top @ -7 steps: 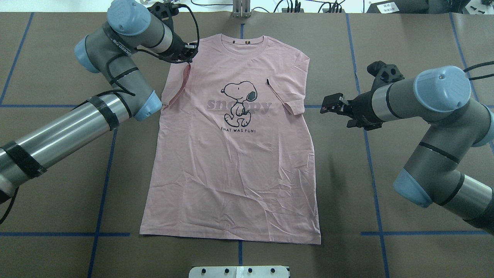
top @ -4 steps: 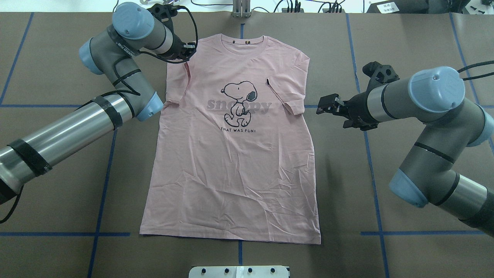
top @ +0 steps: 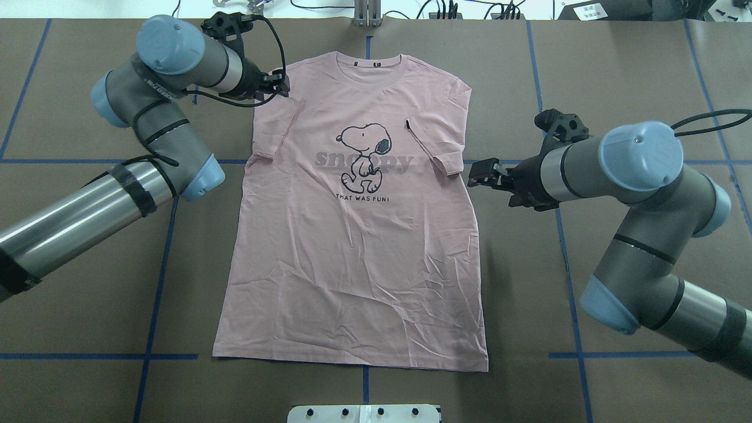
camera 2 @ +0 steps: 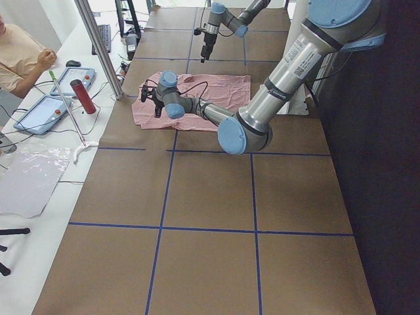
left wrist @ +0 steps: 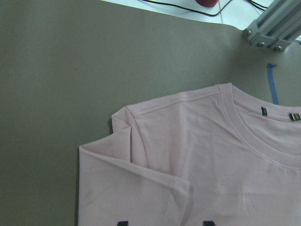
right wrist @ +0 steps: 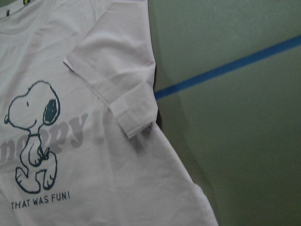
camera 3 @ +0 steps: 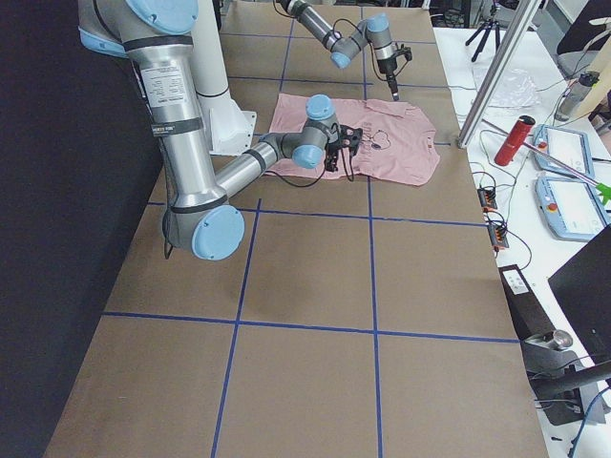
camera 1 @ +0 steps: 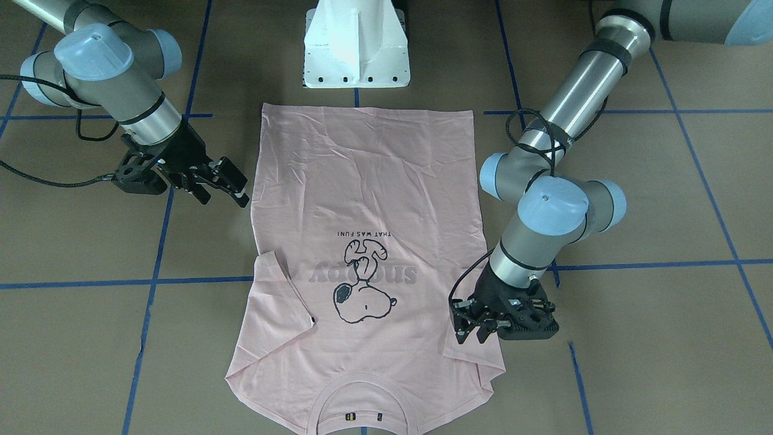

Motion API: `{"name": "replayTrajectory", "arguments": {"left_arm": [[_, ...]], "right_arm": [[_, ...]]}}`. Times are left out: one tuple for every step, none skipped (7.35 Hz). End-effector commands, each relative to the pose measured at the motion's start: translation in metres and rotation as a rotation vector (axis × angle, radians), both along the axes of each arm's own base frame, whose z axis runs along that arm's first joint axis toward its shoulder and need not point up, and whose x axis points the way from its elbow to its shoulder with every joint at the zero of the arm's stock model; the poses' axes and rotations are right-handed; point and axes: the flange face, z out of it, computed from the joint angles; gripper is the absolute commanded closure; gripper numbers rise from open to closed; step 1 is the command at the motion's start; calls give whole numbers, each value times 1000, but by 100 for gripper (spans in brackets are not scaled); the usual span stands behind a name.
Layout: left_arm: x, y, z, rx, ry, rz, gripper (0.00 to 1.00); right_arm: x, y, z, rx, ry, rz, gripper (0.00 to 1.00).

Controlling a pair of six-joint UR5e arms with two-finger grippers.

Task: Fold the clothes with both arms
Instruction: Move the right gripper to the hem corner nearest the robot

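The pale pink T-shirt (top: 352,252) lies flat, front up, collar at the far side, with both sleeves folded in onto the chest. My left gripper (top: 281,87) is open and empty, just off the shirt's left shoulder; in the front-facing view it (camera 1: 470,326) hovers beside the folded left sleeve (camera 1: 468,350). The left wrist view shows that shoulder and sleeve fold (left wrist: 136,160). My right gripper (top: 479,176) is open and empty, just right of the folded right sleeve (top: 437,150). It also shows in the front-facing view (camera 1: 232,184). The right wrist view shows that sleeve (right wrist: 127,103).
The white pedestal (camera 1: 356,45) stands at the near edge by the shirt's hem. An aluminium post (top: 367,13) stands beyond the collar. Blue tape lines (top: 158,258) cross the brown table. An operators' desk with tablets and a red bottle (camera 2: 83,96) lies past the far edge.
The left gripper has let go of the left sleeve, which was lifted and now lies flat, and drawn back to the left. The right gripper has moved left towards the right sleeve.
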Motion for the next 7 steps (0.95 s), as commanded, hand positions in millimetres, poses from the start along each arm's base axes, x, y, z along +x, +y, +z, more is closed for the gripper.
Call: {"name": "replayTrajectory", "arguments": {"left_arm": [[-33, 52, 7, 18, 57, 67, 38], [-48, 75, 19, 4, 74, 114, 36], [-49, 77, 19, 3, 78, 120, 35], [-48, 78, 22, 0, 75, 122, 35], [-48, 77, 21, 0, 76, 120, 35], [-47, 77, 22, -2, 74, 120, 34], [-45, 78, 21, -2, 75, 122, 33]], "right_arm": [[-63, 81, -5, -66, -7, -5, 5], [-86, 129, 12, -107, 15, 0, 7], [-105, 180, 16, -99, 26, 53, 12], [-109, 208, 6, -118, 75, 52, 16], [-100, 216, -8, -157, 106, 67, 20], [-95, 216, -14, -160, 115, 69, 21], [-94, 217, -12, -162, 119, 69, 21]]}}
